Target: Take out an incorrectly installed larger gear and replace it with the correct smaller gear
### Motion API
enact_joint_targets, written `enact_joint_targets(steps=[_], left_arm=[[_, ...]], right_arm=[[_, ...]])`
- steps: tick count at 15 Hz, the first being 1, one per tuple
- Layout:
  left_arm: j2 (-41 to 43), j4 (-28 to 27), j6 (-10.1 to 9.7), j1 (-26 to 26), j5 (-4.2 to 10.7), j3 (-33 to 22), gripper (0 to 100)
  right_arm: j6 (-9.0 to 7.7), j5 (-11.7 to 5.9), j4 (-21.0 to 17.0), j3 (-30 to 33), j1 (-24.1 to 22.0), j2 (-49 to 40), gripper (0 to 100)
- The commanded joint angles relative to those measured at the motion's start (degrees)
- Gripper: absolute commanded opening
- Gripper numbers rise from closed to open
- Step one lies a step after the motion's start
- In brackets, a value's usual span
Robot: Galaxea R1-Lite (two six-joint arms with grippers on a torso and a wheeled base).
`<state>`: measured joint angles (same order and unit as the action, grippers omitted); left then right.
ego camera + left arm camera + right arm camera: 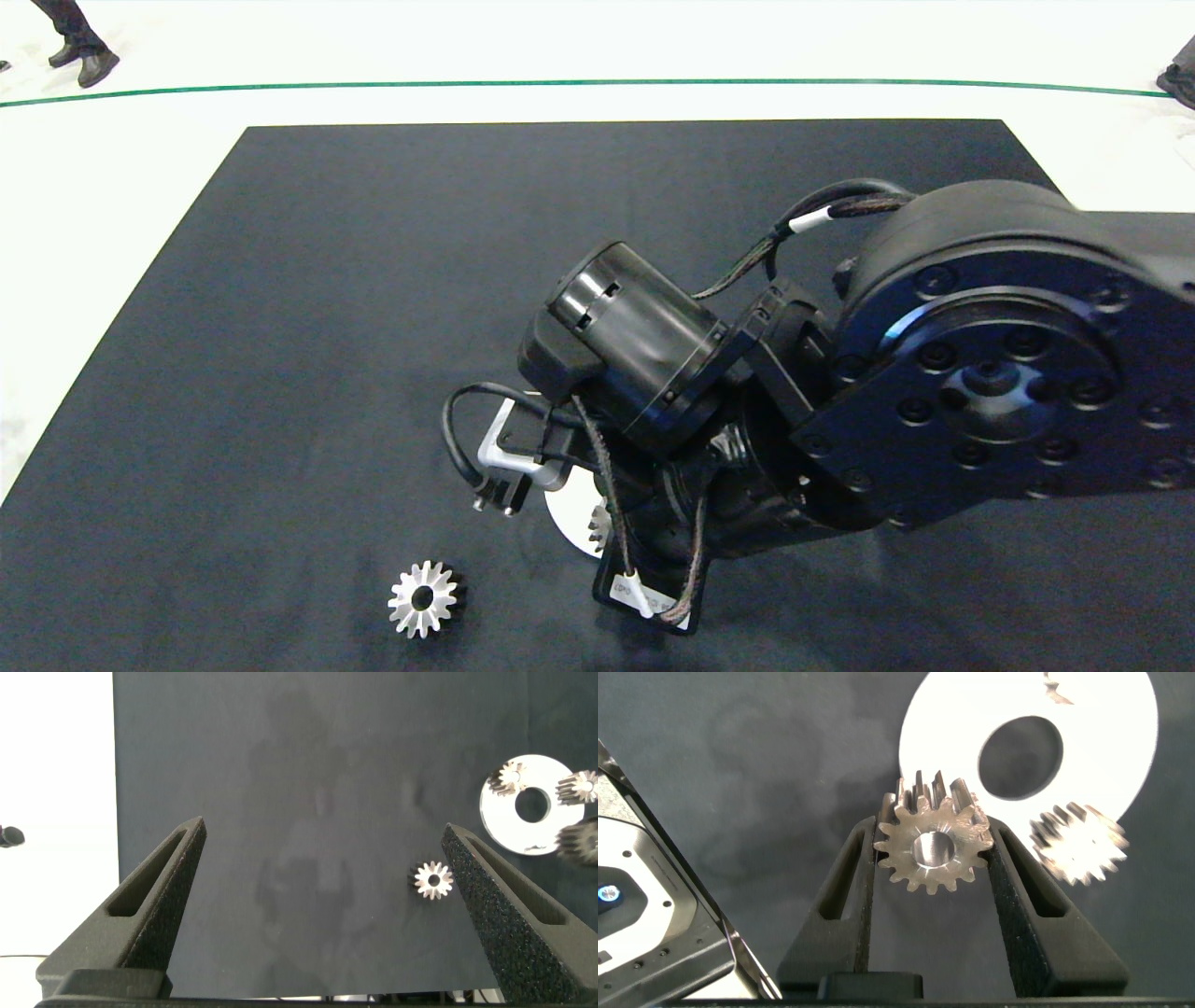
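My right gripper (932, 849) pinches the smaller gear (931, 851) just over the white disc's (1120, 742) edge. The larger gear (423, 598) lies alone on the black mat (280, 327); my left gripper (322, 905) gapes wide.

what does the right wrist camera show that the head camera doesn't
Only the right wrist view shows the right hand shut on the smaller gear, held beside the disc's hole. Of the two, only the head view shows the larger gear lying alone on the black mat, and a person's shoes beyond the table. Both show the white disc with a gear on it.
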<state>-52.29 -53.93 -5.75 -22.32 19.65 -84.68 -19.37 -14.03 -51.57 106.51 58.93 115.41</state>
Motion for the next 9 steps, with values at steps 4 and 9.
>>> enact_joint_targets(steps=[4,9], left_arm=[[0.08,-0.3,-0.05,0.0,0.12,-0.31,100],[0.17,-0.3,-0.05,0.0,0.12,-0.31,100]], right_arm=[[-0.14,-0.21,-0.47,0.45,-0.04,2.19,25],[-0.14,-3.37,-0.47,0.45,-0.22,2.98,25]])
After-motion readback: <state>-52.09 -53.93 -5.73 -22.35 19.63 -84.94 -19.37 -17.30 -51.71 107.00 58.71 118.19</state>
